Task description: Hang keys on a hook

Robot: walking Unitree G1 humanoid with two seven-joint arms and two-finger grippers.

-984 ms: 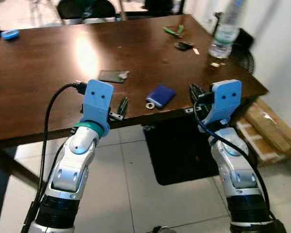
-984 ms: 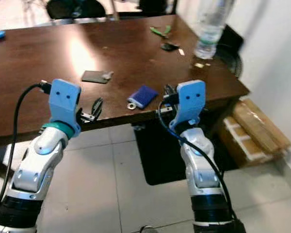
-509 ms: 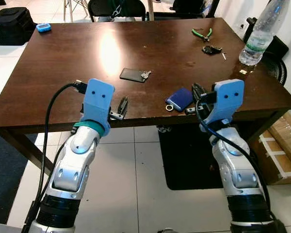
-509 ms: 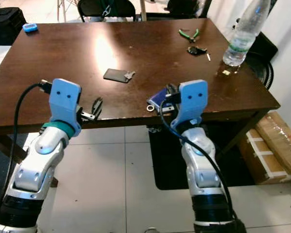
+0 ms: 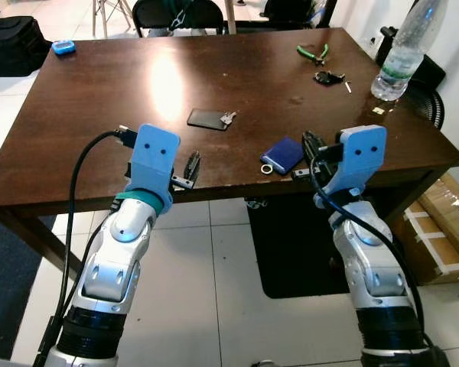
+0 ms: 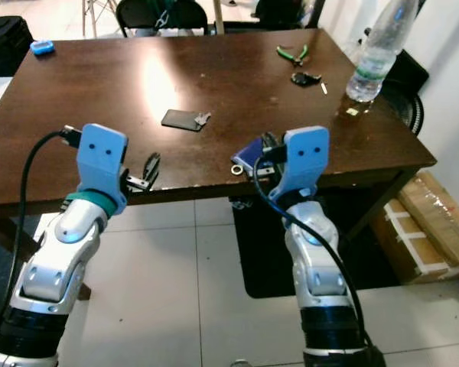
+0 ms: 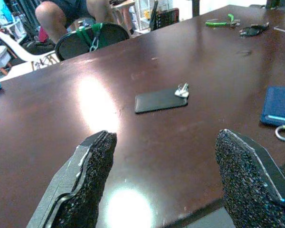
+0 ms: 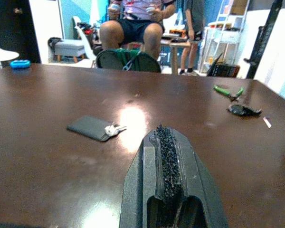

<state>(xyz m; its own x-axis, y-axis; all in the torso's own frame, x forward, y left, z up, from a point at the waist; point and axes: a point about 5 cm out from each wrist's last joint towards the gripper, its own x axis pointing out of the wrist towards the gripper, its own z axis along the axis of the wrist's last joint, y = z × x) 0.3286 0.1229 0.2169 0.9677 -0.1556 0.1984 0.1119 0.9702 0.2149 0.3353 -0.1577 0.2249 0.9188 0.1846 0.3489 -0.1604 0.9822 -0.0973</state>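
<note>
Tabletop (image 5: 99,99), dark brown wood; both arms raised at its near edge, nothing in either grasp.

Left gripper (image 7: 166,180): fingers spread wide apart, released, poised just over the near edge; the keys (image 7: 182,90) lie ahead of it and toward the right gripper's side, well apart, resting on the tabletop and touching the end of a flat dark card case (image 7: 160,100).

Right gripper (image 8: 168,180): fingers pressed together, clenched on nothing, at the near edge; keys ahead of it and toward the left gripper's side, well apart; a blue wallet (image 5: 281,154) with a metal ring (image 5: 268,168) lies just beside it, on the side of the left gripper.

Further ahead of the right gripper: a black key fob (image 5: 329,77), green-handled pliers (image 5: 314,51), a clear water bottle (image 5: 402,47). Far ahead of the left gripper: a small blue object (image 5: 63,47). A seated person (image 8: 133,19) beyond the far edge.

Progress, as judged: at the outset; keys not yet picked up; no hook can be made out; reaching, grasping, carrying and hanging all remain.
</note>
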